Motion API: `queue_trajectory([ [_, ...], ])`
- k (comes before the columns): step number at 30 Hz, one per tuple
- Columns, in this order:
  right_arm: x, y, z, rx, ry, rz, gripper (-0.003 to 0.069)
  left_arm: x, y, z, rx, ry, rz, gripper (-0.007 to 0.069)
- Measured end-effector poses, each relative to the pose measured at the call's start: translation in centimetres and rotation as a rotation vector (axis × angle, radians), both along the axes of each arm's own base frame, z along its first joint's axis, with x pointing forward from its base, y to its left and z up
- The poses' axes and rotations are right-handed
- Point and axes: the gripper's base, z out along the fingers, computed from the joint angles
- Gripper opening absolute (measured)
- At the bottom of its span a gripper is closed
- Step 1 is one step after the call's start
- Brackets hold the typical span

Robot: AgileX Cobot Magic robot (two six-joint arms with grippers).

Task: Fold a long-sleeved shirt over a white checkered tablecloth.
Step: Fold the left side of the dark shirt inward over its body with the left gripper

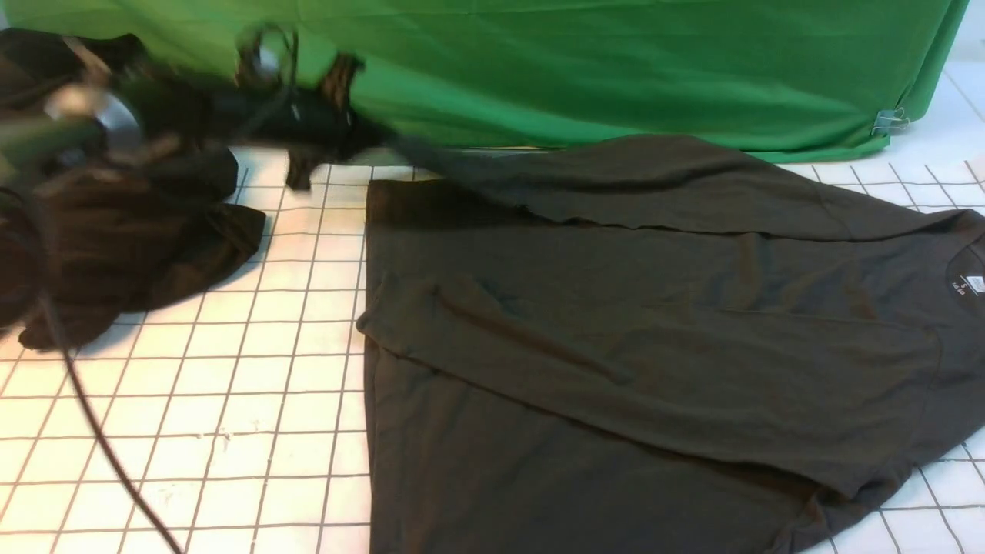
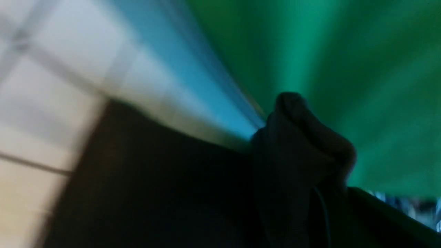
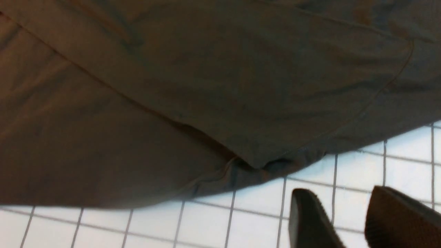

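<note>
Sleeve fold in hand: sleeve of long-sleeved shirt clamped in left pincer; right pincer apart, empty. Next, likely: sleeve to be drawn across body, laid flat.

Spread white checkered tablecloth, long-sleeved shirt, black cloth heap

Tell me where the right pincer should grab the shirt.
Pinch the shirt at its puckered underarm corner, coming in low from the bare tablecloth side. The layers lift slightly there, leaving a gap, and the open right pincer hovers just off that edge.
</note>
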Motion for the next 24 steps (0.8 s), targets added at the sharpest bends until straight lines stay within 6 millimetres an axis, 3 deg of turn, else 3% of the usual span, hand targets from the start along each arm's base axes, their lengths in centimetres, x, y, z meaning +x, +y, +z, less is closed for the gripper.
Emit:
queue_trajectory([
  [3,-0.2,0.0,-0.2,0.012,0.037,-0.011,0.0237,-2.2,-0.3,4.5,0.068,-0.076,-0.129,0.0011],
  [4,-0.3,0.0,-0.2,0.012,0.039,-0.011,0.0237,-2.6,-0.4,5.2,0.082,-0.085,-0.148,0.0011],
  [5,-0.3,0.0,-0.3,0.020,0.051,-0.020,0.0235,-4.4,-0.8,7.3,0.139,-0.108,-0.211,0.0011],
  [6,-0.3,0.0,-0.3,0.022,0.053,-0.021,0.0235,-4.4,-0.9,7.3,0.147,-0.105,-0.221,0.0011],
  [7,-0.4,0.0,-0.3,0.026,0.060,-0.027,0.0235,-6.7,-1.8,8.6,0.233,-0.096,-0.300,0.0011],
  [8,-0.4,0.0,-0.3,0.027,0.061,-0.028,0.0235,-6.9,-1.9,8.7,0.243,-0.093,-0.307,0.0011],
  [9,-0.4,0.0,-0.3,0.031,0.063,-0.032,0.0235,-8.7,-2.6,8.8,0.304,-0.061,-0.353,0.0011],
  [12,-0.4,0.0,-0.3,0.038,0.065,-0.041,0.0237,-11.8,-3.6,7.3,0.387,0.037,-0.401,0.0011],
  [17,-0.3,0.0,-0.3,0.044,0.058,-0.048,0.0239,-17.1,-4.5,1.4,0.483,0.217,-0.423,0.0012],
  [20,-0.2,0.0,-0.2,0.046,0.038,-0.051,0.0239,-19.3,-5.3,-2.2,0.512,0.292,-0.445,0.0018],
  [24,-0.1,0.0,-0.1,0.047,0.030,-0.053,0.0239,-20.9,-6.0,-4.6,0.586,0.326,-0.485,0.0081],
])
